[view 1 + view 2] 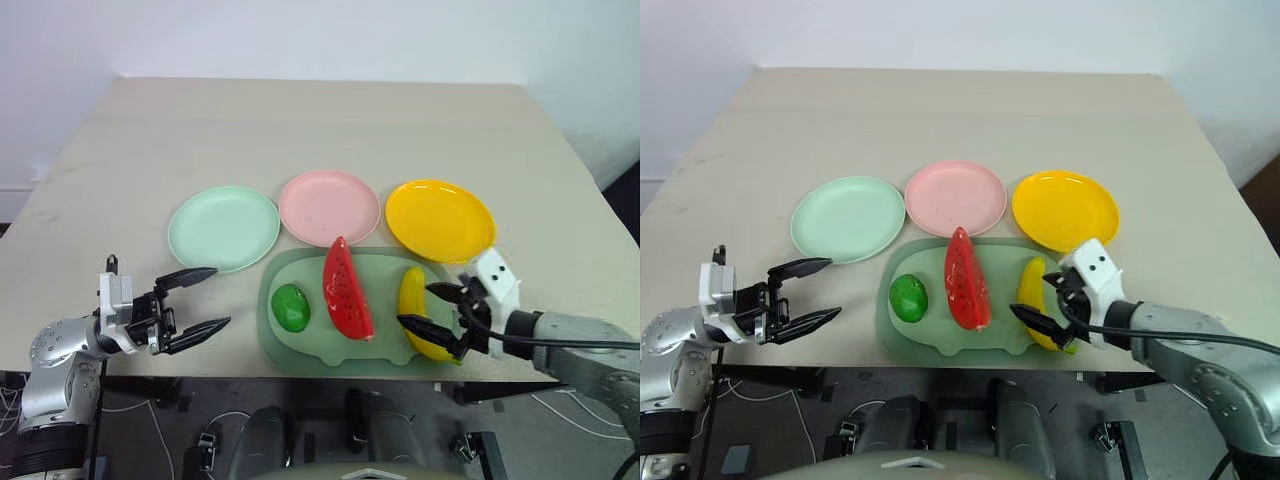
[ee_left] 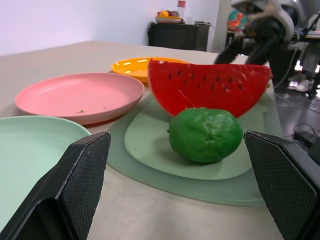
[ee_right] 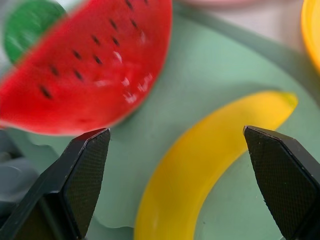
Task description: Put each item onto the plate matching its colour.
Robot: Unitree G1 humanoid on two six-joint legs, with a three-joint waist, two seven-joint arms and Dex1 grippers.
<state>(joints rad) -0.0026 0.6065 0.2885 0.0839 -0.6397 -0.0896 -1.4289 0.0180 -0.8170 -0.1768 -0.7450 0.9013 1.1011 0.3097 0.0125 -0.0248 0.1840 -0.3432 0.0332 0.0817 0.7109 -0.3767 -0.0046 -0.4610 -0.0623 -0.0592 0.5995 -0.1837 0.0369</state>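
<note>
Head view: banana (image 1: 413,313), watermelon wedge (image 1: 346,290) & green fruit (image 1: 291,307) lie on pig-shaped board (image 1: 310,342); three plates behind board. Right gripper (image 1: 436,307), jaws apart, astride banana. L wrist view: left gripper (image 2: 180,192), jaws apart, facing green fruit.

You get bright, even light with soft shadows on the bench (image 1: 150,150). In the right wrist view the watermelon wedge (image 3: 95,65) is blurred, with small glare spots.
</note>
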